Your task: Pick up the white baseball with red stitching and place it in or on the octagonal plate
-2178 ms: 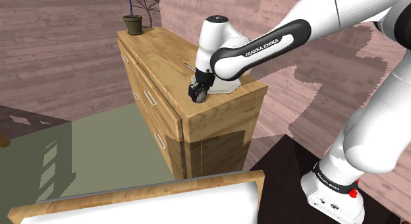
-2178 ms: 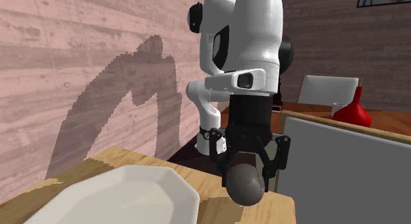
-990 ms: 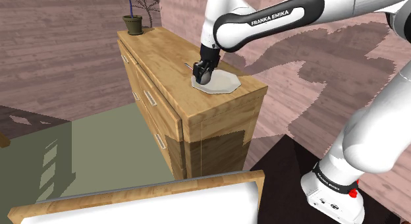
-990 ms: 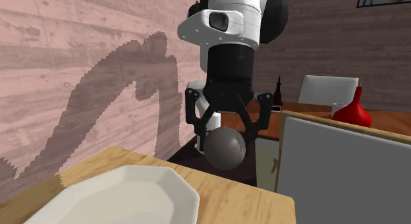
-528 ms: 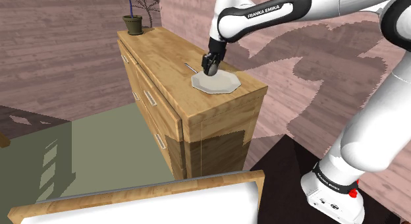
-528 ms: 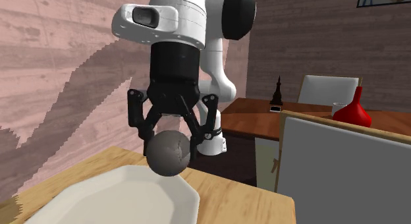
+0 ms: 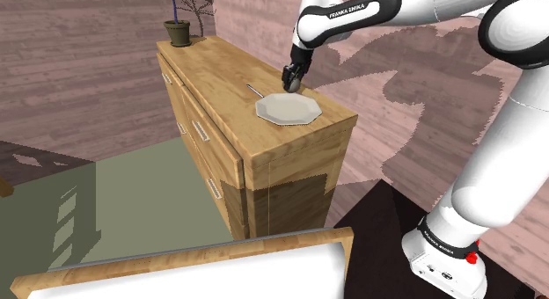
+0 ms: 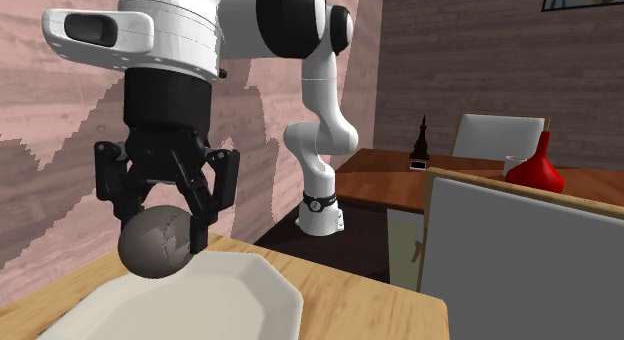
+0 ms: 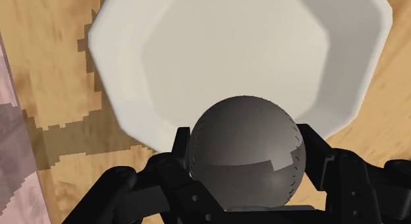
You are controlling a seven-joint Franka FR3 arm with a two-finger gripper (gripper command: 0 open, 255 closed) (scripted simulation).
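The ball (image 8: 155,245) is rendering dark grey, with faint seam lines crossing its surface. It is hanging in the gripper (image 8: 162,226), clasped between the two black fingers. The jaws are closing on the ball from both sides and are spread only to its width. In the wrist view the ball (image 9: 245,153) is sitting between the fingers of the gripper (image 9: 245,145), and it is covering part of the plate's rim.

The ball is positioned over the edge of the plate (image 8: 235,293), not over its centre. In the shoulder view the ball (image 7: 291,81) and the gripper (image 7: 292,77) are hanging just above the plate's far rim, toward that view's upper right. The ball is not resting on the plate (image 7: 286,111).

The plate (image 9: 224,48) is white and eight-sided, with a flat centre and a raised rim. It is lying flat on the wooden top of a dresser (image 7: 220,82), near the end closest to the stand. A thin dark item (image 7: 254,91) is lying just beside the plate; its type cannot be told. A pot (image 7: 179,32) is standing at the dresser's far end, well apart from the plate.

In the second exterior view a red vase (image 8: 533,169) is standing on a table (image 8: 385,178) behind the arm.
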